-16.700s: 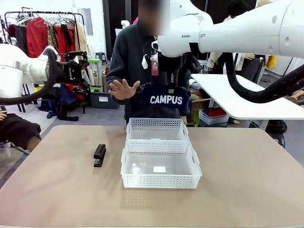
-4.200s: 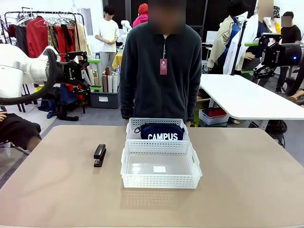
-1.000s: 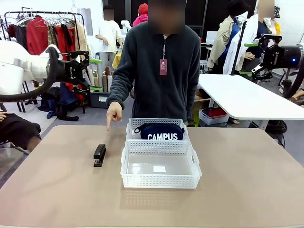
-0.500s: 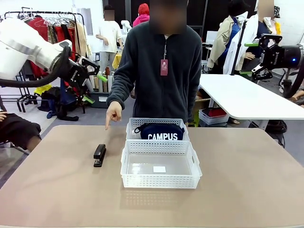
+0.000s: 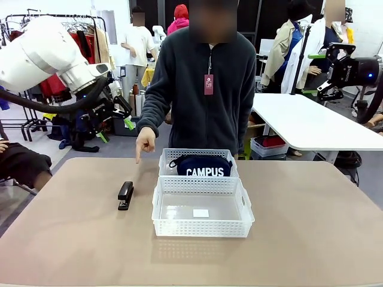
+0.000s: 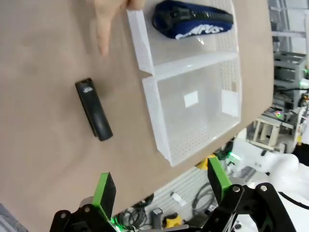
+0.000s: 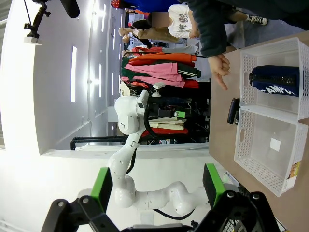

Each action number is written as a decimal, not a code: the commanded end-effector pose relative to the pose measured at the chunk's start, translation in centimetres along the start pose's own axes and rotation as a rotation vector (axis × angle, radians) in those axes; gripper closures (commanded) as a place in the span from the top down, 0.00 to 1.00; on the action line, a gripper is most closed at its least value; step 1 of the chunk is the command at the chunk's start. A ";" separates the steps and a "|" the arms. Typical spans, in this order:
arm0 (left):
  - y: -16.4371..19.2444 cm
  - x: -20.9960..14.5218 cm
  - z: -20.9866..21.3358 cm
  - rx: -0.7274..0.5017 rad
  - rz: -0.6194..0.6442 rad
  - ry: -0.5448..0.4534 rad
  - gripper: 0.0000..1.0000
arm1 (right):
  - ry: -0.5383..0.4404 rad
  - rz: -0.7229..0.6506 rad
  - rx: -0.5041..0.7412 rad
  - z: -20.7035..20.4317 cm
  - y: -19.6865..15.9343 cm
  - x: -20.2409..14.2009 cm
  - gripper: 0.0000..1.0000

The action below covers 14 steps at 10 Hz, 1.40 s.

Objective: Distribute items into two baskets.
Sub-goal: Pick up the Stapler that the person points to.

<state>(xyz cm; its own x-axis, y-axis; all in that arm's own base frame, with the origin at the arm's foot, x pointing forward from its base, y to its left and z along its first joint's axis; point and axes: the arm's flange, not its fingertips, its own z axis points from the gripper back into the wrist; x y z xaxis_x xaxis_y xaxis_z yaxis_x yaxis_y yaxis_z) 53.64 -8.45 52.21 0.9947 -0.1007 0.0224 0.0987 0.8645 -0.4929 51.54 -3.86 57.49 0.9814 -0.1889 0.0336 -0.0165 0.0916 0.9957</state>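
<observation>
Left gripper [image 6: 161, 180], jaws wide and empty, hangs above the table's [image 5: 299, 239] far left while a person's hand [image 5: 143, 143] points toward the stapler [image 5: 125, 195] lying left of the near basket [image 5: 200, 227]. The pouch [image 5: 203, 165] sits in the far basket [image 5: 197, 153]. Right gripper [image 7: 157, 186], also released, hangs far right. Descending now risks striking the hand or knocking the stapler askew.
</observation>
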 end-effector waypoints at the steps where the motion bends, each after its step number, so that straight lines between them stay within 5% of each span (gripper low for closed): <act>1: -0.3 -0.8 -0.3 -0.031 0.042 -0.037 1.00 | -0.012 0.007 0.004 0.0 0.5 -0.1 1.00; 8: -0.2 0.0 -0.2 0.003 0.004 -0.006 1.00 | -0.012 0.007 0.004 0.0 0.5 -0.1 1.00; 11: -0.6 1.2 -4.9 0.255 0.091 -0.028 1.00 | -0.012 0.007 0.004 0.0 0.5 -0.1 1.00; 14: 0.4 1.5 -9.4 0.463 0.036 -0.065 1.00 | -0.012 0.007 0.004 0.0 0.5 -0.1 1.00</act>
<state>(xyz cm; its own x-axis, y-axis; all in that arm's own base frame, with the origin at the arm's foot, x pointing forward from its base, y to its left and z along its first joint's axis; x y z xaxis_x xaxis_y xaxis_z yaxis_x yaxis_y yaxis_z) 55.38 -12.63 44.71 0.9972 -0.0571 0.0490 0.0633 0.9886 -0.1365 51.54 -3.87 57.51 0.9814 -0.1891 0.0339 -0.0168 0.0917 0.9956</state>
